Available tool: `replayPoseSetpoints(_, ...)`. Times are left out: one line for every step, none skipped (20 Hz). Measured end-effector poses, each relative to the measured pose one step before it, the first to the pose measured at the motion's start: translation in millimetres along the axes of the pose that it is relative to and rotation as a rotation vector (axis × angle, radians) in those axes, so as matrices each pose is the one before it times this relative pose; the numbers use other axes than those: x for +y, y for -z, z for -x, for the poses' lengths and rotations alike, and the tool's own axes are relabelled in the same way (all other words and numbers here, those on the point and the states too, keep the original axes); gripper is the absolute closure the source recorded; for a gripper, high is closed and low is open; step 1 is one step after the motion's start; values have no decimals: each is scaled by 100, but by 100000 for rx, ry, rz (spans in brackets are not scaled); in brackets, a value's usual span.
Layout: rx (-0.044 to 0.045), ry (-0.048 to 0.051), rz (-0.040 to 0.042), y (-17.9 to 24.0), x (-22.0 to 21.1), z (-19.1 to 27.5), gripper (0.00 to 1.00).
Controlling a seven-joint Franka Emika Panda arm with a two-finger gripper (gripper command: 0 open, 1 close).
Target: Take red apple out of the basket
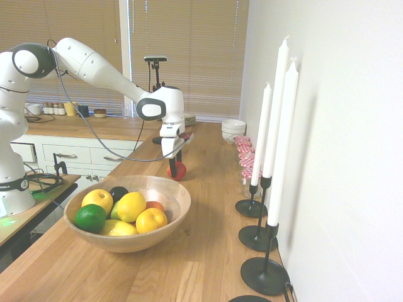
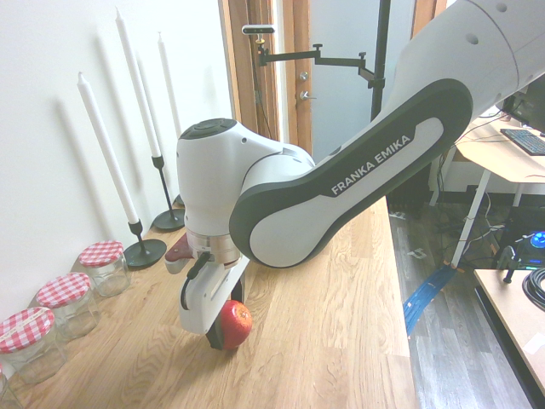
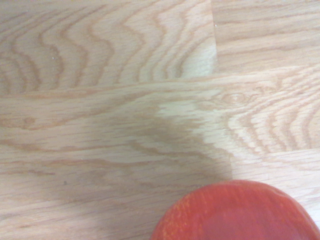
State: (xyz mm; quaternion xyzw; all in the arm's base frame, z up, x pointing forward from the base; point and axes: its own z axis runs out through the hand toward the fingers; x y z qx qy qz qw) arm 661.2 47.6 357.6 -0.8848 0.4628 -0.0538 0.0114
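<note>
Your two-finger white gripper was clamped on the round, glossy red apple; best release needed firm wooden-counter support directly beneath.

Long pale-wood counter along a plain white wall; two tan slatted window blinds, lowered; white-fronted drawer cabinets; pale blue-grey door; dark grey plank floor.

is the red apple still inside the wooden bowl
No, the red apple is between the gripper's fingers, outside the bowl, beyond its rim.
</note>
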Motion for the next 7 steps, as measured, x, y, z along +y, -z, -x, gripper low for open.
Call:
replayPoseSetpoints(-150,-227,-91,-1,20,-36,0)
replayPoseSetpoints(-183,-234,-98,-3,15,-25,0)
replayPoseSetpoints(-194,-177,-30,-42,8,-5,0)
replayPoseSetpoints(-209,-133,158,-152,21,-12,0)
replayPoseSetpoints(-194,-60,342,-257,30,-13,0)
replayPoseSetpoints(-176,-47,338,-255,30,-15,0)
replayPoseSetpoints(-170,-68,231,-185,22,-12,0)
